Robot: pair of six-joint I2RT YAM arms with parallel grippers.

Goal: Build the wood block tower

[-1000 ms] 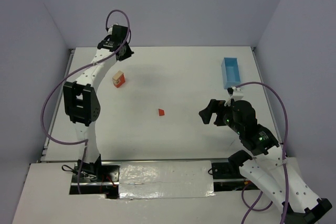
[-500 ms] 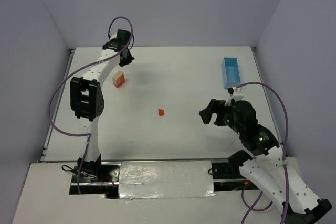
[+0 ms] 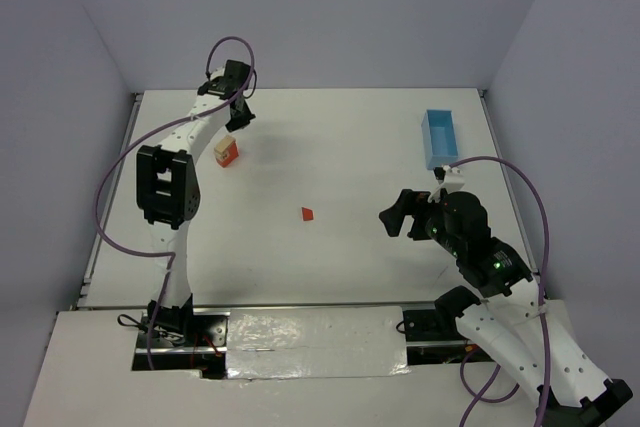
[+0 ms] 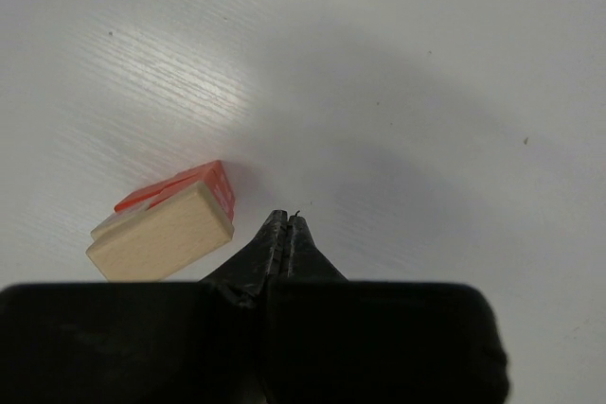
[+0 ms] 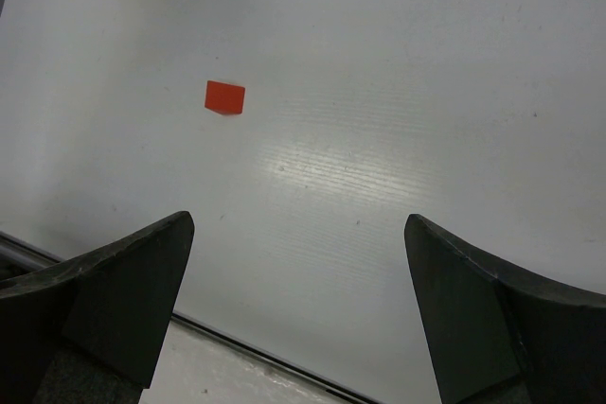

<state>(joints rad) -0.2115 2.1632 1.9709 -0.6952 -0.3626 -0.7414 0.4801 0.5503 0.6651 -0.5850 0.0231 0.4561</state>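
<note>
1. A white table (image 3: pixel 360 147) stands between plain lavender walls, with the arm bases at its near edge.
2. Nearest, at about 4 o'clock from the table's centre, the right gripper (image 3: pixel 395 215) hovers above the surface. Its jaws are spread wide and hold nothing.
3. Close to the centre lies a lone red block (image 3: pixel 307 213), well apart from everything else. It is probably light, rigid wood with smooth painted faces. It is likely to skid or twist if pinched off-centre, so take it across two flat parallel sides, low and square.
4. At 10 o'clock sits the stack (image 3: pixel 226 151), a tan piece lying on a red one, the top a little askew. It looks loose, so a nudge would likely topple it. New pieces should come straight down from above.
5. At 2 o'clock, by the right edge, is a blue box (image 3: pixel 438 137).
6. Farthest, at 11 o'clock, the left gripper (image 3: pixel 238 112) hangs just beyond the stack. Its fingers are pressed together, empty, and not touching the stack.
</note>
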